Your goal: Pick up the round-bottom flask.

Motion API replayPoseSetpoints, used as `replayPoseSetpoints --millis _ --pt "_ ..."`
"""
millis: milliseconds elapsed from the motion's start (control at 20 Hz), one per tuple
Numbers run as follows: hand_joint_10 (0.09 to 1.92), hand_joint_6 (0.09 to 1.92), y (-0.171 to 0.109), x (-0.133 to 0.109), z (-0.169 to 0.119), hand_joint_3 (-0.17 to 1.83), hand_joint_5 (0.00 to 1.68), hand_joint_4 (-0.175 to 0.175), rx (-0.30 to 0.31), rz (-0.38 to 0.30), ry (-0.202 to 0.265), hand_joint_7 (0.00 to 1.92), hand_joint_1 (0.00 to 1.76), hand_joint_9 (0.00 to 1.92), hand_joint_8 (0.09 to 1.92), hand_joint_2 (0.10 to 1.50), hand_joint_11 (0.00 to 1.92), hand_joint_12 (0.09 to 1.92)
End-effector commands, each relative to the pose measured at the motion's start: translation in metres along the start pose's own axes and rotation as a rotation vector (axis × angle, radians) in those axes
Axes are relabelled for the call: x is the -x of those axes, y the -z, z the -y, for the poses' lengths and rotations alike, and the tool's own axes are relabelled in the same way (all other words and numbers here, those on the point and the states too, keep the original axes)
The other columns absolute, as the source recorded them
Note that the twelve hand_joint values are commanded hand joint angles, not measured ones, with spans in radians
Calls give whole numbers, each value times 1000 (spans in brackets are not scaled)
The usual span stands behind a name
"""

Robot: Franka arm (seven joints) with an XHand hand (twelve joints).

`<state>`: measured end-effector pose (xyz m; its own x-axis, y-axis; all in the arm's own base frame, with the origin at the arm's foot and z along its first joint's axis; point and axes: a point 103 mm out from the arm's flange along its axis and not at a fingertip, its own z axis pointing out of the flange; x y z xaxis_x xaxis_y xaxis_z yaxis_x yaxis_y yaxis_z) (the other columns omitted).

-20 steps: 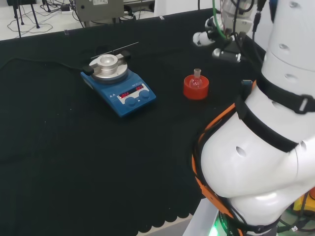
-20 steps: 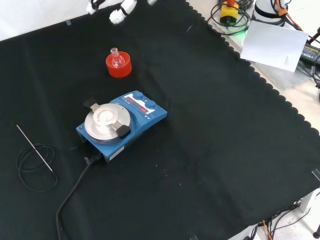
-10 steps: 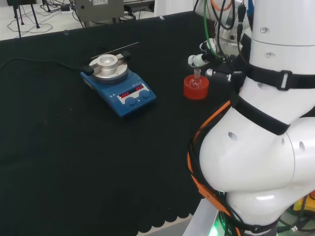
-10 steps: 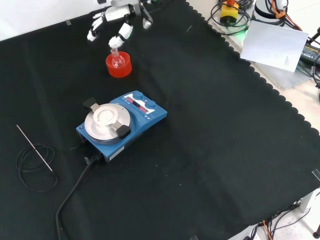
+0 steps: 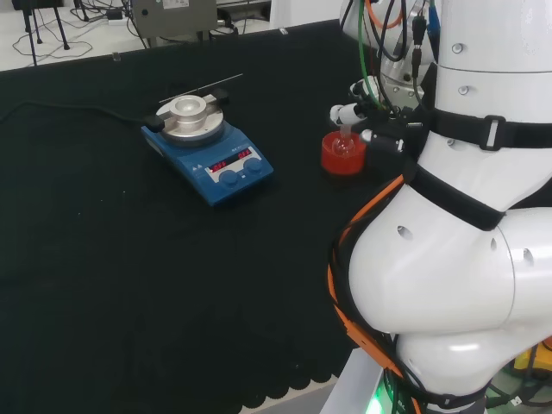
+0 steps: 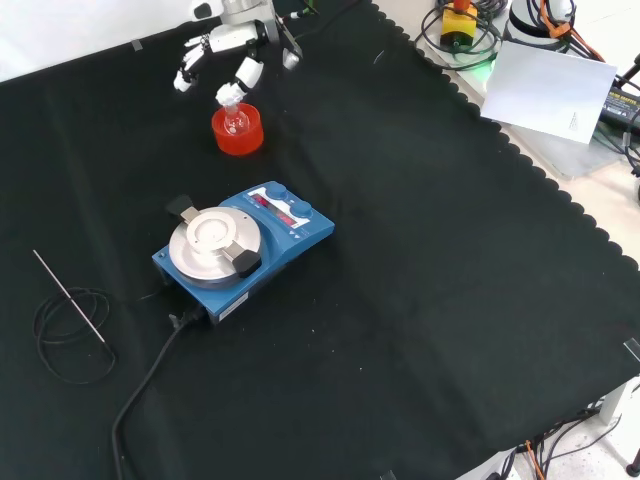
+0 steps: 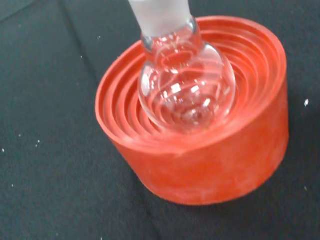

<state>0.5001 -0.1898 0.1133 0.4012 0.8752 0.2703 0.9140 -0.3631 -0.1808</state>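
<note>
A small clear round-bottom flask (image 6: 236, 120) sits upright in a red ribbed ring stand (image 6: 240, 137) near the far edge of the cloth in the front view. My hand (image 6: 241, 39) hovers just behind and above it, open, with its fingers spread. One fingertip (image 6: 229, 94) is right at the flask's neck. In the head view the flask (image 5: 344, 147) rests in the stand (image 5: 342, 159), with the hand (image 5: 347, 113) just over the neck, beside the arm's white links. The wrist view looks closely at the glass bulb (image 7: 186, 90), the frosted neck (image 7: 160, 15) and the stand (image 7: 215, 160).
A blue hotplate stirrer with a silver top (image 6: 240, 245) (image 5: 207, 142) stands on the cloth a short way from the stand. A thin rod and a coiled black cable (image 6: 70, 310) lie at the front view's left. A white sheet (image 6: 548, 88) lies beyond the cloth's scalloped edge.
The hand has come down to the flask. Its fingers now hang right over the neck. Flask and stand have not moved.
</note>
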Motion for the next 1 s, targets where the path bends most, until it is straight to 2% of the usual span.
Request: replayPoseSetpoints --millis 50,1000 --pt "694 87 -4 4 6 504 505 -66 -5 -7 -6 300 695 435 641 833 0 1324" --pt "691 87 -23 16 18 525 537 -70 -26 -24 -15 310 725 445 644 801 0 1343"
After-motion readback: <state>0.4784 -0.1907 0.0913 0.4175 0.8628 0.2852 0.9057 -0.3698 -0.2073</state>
